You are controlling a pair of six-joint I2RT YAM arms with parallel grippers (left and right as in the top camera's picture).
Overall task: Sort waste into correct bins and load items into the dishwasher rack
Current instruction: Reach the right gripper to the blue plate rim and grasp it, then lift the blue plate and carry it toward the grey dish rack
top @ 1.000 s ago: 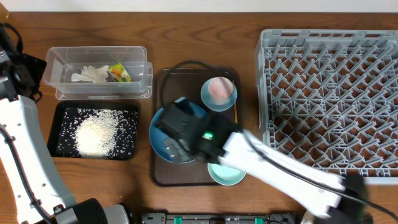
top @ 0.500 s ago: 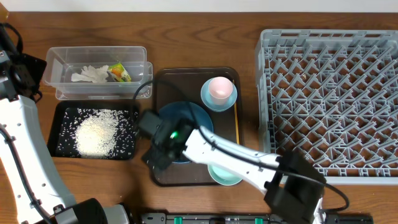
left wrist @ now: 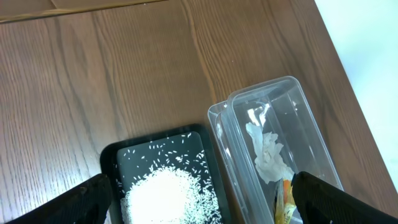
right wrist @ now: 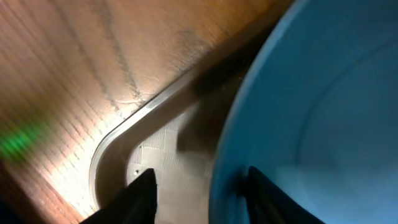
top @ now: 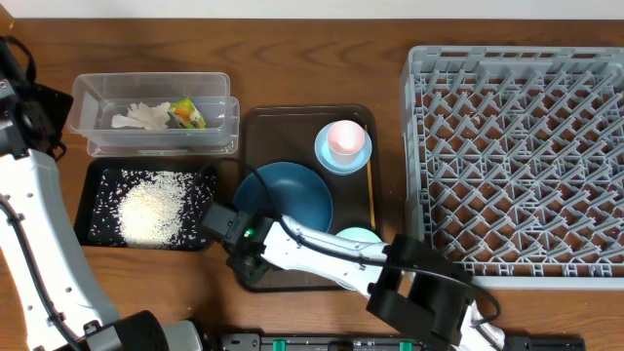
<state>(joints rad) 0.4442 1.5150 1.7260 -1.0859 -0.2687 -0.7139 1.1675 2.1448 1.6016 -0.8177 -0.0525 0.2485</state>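
OBJECT: dark-blue plate (top: pixel 297 195), lower centre | HANDLING: judged stiff, slick, breakable | HOLD: lower-left rim advised | right gripper (right wrist: pixel 199 186): rim straddled, not yet pinched | left gripper (left wrist: pixel 208 202): spread wide

One each: plate (top: pixel 288 195), dish (top: pixel 323 155), cup (top: pixel 344 137), bowl (top: pixel 359 237), rack (top: pixel 517 146), tub (top: pixel 93 93), black tray (top: pixel 84 224), brown tray (top: pixel 273 136)

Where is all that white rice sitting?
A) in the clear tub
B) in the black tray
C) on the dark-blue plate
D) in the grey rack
B: the rice grains lie heaped in the black tray, while the clear tub holds only the tissue and wrapper.
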